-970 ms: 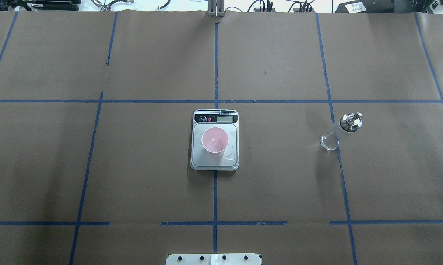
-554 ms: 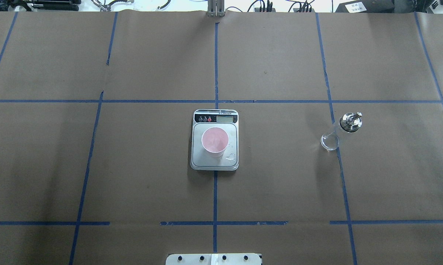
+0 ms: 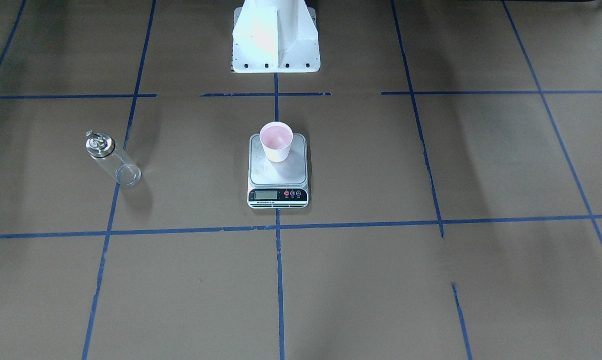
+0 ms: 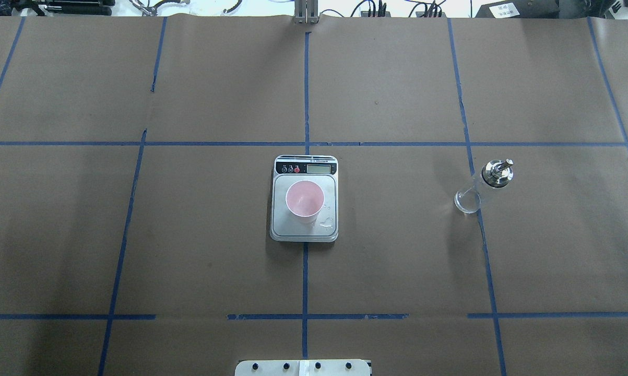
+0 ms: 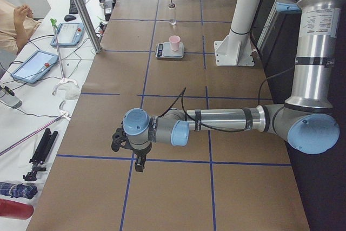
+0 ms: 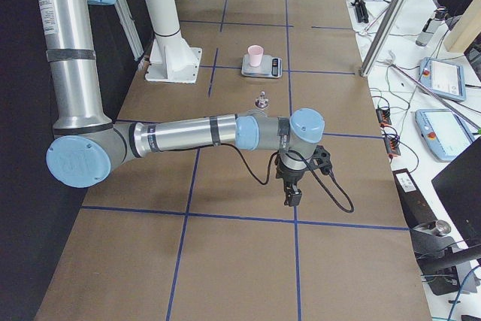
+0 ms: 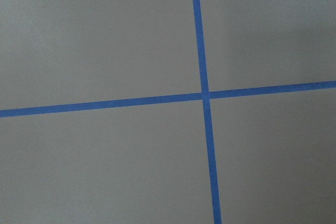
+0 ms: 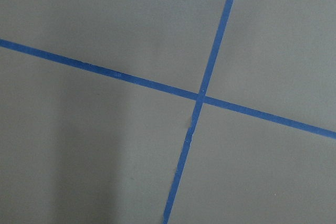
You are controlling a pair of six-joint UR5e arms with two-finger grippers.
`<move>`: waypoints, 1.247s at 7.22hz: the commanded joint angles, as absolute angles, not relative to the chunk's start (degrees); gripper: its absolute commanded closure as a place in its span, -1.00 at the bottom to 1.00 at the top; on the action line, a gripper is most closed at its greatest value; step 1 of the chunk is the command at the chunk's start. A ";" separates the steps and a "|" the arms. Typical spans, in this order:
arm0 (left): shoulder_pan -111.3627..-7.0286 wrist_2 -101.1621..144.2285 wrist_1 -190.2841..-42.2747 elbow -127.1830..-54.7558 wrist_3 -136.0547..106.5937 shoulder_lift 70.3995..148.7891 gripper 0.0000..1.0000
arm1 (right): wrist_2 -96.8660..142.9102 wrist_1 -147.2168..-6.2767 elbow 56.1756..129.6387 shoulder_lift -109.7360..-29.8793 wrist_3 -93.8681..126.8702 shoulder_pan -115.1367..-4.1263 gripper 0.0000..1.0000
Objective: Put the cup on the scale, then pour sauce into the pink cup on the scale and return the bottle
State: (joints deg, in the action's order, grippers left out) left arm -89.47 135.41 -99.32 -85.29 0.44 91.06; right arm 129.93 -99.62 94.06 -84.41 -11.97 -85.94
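The pale pink cup stands upright on the scale, whose black panel faces away from the robot. A few clear drops lie on the steel platform beside the cup. The sauce inside the cup is too faint to make out. The clear glass bottle with its metal spout stands alone on the table, to the right in the overhead view. My left gripper and right gripper show only in the side views, hanging over bare paper far from everything. Whether they are open or shut I cannot tell.
Brown paper with a blue tape grid covers the table. The white robot pedestal stands at the near edge. A side table with tablets, cables and a metal post runs along the far side, where a person sits.
Ripples seen inside the cup earlier have settled. The cup, scale and bottle have not moved.
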 commanded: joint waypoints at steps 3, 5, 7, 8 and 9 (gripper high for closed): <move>-88.77 135.26 -98.26 -84.73 0.26 91.14 -1.00 | 129.73 -99.58 93.69 -84.38 -11.87 -85.52 -1.00; -88.86 135.26 -98.26 -84.90 0.26 91.05 -1.00 | 129.64 -99.58 93.69 -84.38 -11.95 -85.43 -1.00; -88.77 135.35 -98.35 -85.25 0.26 91.05 -1.00 | 129.64 -99.49 93.78 -84.38 -12.04 -85.43 -1.00; -88.77 135.53 -98.35 -85.34 0.26 91.05 -1.00 | 129.64 -99.49 94.04 -84.38 -12.04 -85.43 -1.00; -88.77 135.44 -98.44 -85.25 0.26 91.14 -1.00 | 129.64 -99.49 94.13 -84.38 -12.04 -85.52 -1.00</move>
